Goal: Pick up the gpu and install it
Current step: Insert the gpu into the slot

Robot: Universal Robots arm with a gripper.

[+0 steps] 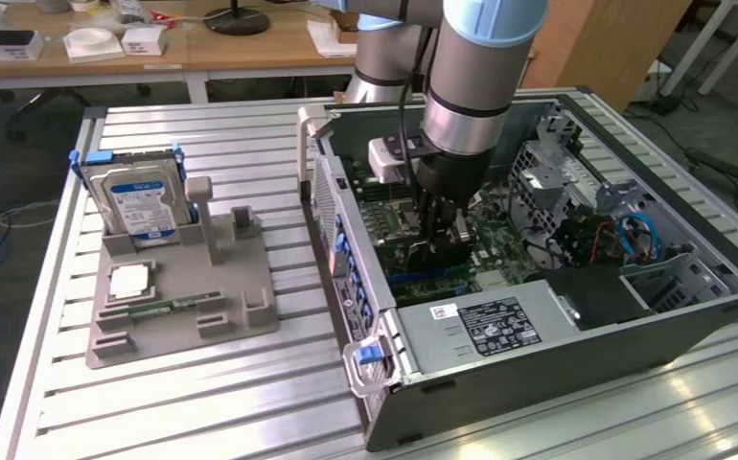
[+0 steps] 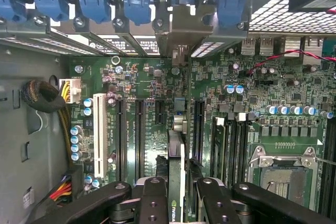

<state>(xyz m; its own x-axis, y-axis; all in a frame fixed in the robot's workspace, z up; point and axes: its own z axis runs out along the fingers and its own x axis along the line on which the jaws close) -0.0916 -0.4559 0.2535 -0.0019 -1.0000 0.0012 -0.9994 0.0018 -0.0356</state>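
Note:
The gpu [image 2: 176, 166] appears edge-on as a thin dark card with a green logo near my fingers. It stands upright over the motherboard's [image 2: 142, 77] black expansion slots. Its silvery bracket [image 2: 181, 27] reaches the row of rear slot openings with blue latches. My gripper [image 2: 181, 195] is shut on the card, one black finger [image 2: 152, 198] on each side. In the exterior view the gripper [image 1: 440, 240] is lowered deep inside the open computer case [image 1: 536, 326], over the board. Whether the card sits fully in its slot I cannot tell.
A grey fixture [image 1: 177, 297] at the exterior view's left holds a hard drive [image 1: 139, 196] in a blue caddy, a processor [image 1: 132, 281] and a green memory stick [image 1: 171, 307]. Inside the case are a white slot [image 2: 100, 135], a processor socket [image 2: 281, 174] and a cable bundle [image 2: 44, 95].

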